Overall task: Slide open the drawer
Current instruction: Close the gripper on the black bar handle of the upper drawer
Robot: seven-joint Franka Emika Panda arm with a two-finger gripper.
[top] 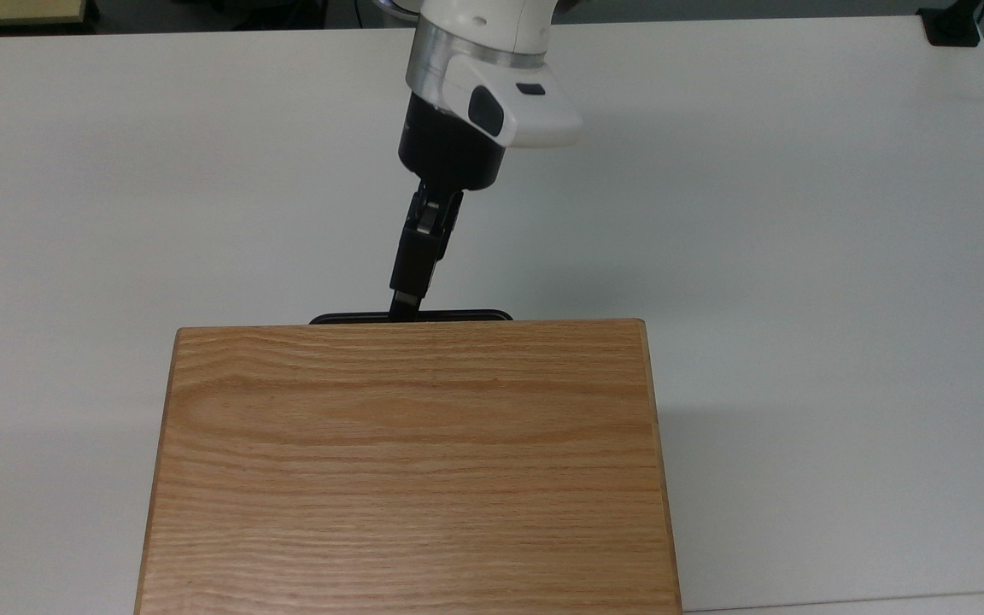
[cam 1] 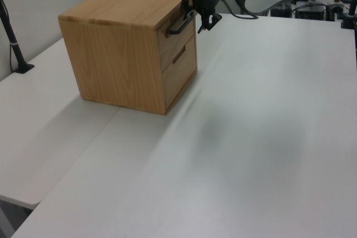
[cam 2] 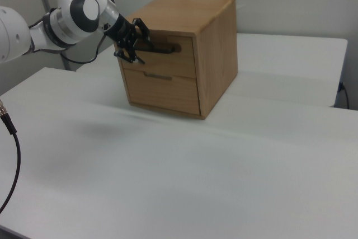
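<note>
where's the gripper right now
The gripper is at the black bar handle of the top drawer, near the middle of the bar, at the cabinet's front.

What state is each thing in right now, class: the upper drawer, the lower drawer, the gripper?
upper drawer: closed, front flush with the cabinet
black bar handle: gripper at it
lower drawer: closed
gripper: open, fingers above and below the handle, not yet clamped

Drawer (cam 2: 162, 54) matt grained oak; handle (top: 411, 316) glossy black; table (top: 799, 213) smooth matt white.
</note>
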